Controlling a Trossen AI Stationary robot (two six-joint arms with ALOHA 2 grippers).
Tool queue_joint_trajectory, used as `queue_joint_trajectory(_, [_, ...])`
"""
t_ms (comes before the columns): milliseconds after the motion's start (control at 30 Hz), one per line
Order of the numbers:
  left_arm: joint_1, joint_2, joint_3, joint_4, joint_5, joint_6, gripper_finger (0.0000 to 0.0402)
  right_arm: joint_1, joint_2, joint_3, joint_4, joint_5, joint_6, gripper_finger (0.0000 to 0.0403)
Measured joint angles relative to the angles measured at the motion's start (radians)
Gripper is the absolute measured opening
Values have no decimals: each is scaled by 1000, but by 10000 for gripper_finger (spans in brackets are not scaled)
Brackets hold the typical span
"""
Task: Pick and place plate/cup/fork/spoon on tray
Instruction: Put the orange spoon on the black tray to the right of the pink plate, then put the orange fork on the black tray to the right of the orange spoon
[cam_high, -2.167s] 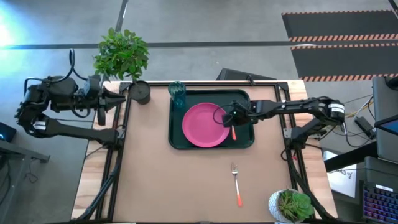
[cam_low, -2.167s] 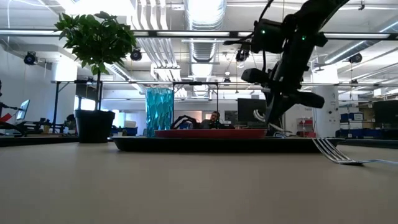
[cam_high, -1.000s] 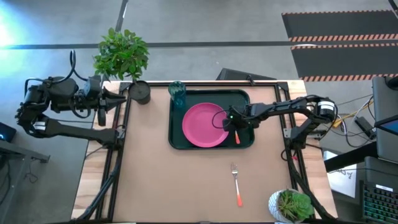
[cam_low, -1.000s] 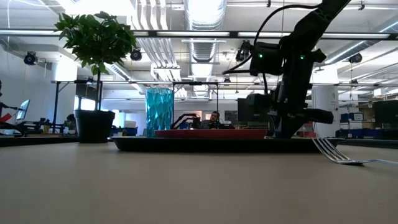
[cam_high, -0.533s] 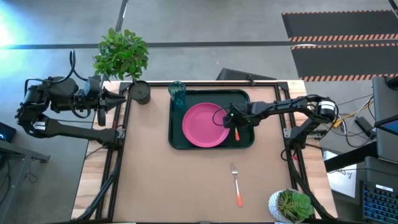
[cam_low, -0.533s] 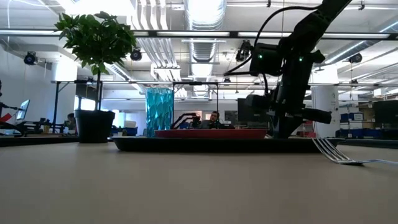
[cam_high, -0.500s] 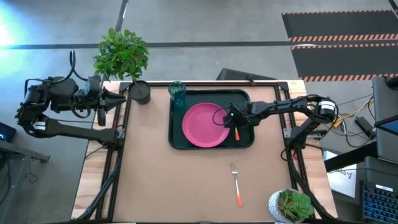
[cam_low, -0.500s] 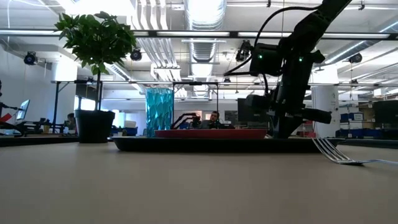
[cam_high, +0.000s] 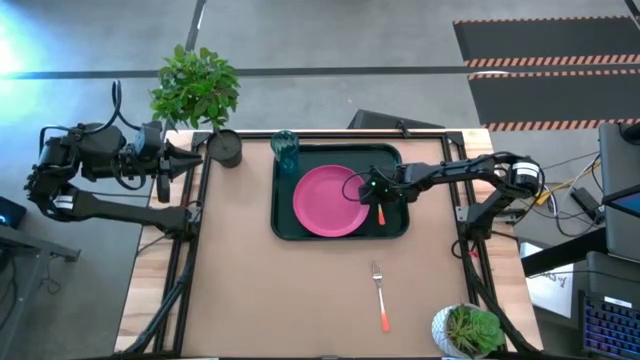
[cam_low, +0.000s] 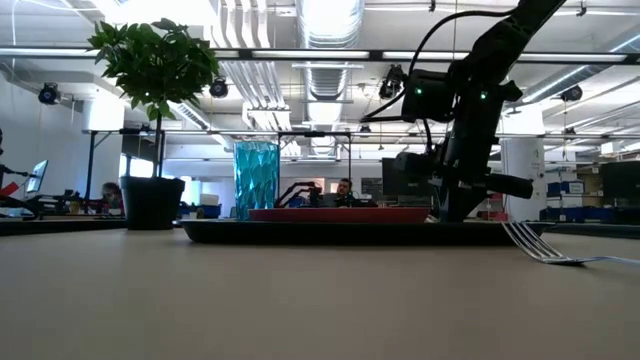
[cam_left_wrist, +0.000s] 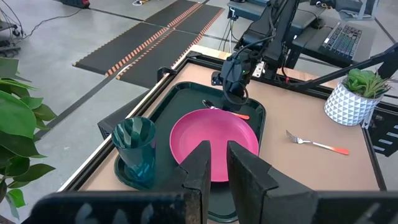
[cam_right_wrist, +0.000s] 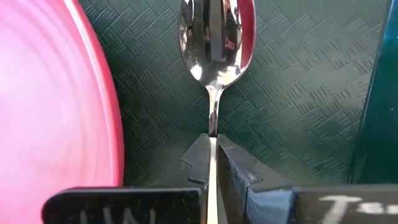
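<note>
right wrist view: right gripper (cam_right_wrist: 212, 158) pinched on the silver orange-handled spoon (cam_right_wrist: 216, 37) – down on the dark green rectangular tray (cam_right_wrist: 292, 93)
plate: round pink plastic plate (cam_high: 327, 201) – just left of it
left gripper (cam_high: 183, 160): nearly closed, holding nothing, far-left off the table

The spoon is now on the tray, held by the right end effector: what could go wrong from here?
1. The right end effector is shut on the spoon, low over the tray. If it lifts before opening, the spoon may come up again.
2. The spoon lies close beside the plate; a sideways move could push it against the plate's rim.
3. The fork lies on the table near the white plant pot, which may crowd the next grasp.
</note>
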Motion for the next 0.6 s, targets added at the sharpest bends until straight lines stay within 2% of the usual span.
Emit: queue_joint_trajectory(600, [0, 2, 0, 0, 0, -1, 34, 0, -2, 0, 5, 24, -9, 33])
